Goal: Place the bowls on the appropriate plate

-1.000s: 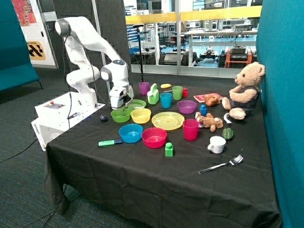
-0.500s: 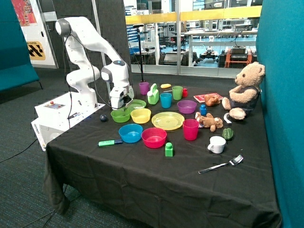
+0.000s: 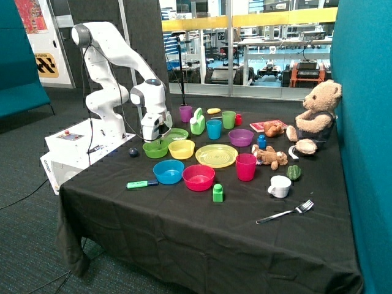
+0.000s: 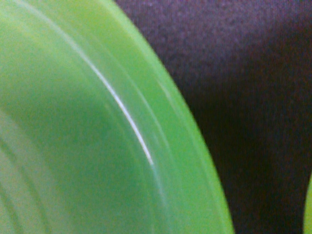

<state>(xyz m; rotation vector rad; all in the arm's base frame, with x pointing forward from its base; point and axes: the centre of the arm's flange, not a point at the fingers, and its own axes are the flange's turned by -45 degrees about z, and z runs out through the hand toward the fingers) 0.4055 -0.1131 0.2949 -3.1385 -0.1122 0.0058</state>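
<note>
The lime green bowl stands on the black cloth near the table's far left side, with the yellow bowl touching or almost touching it. My gripper is down at the green bowl's rim, right over it. A green plate lies just behind the two bowls and a yellow plate lies beside the yellow bowl. In the wrist view a shiny green curved surface fills most of the picture, very close, with black cloth beyond its edge.
A blue bowl and a red bowl stand in front of the bowls, with a green marker beside them. Cups, a purple bowl, a teddy bear, a white mug and a fork lie further across the table.
</note>
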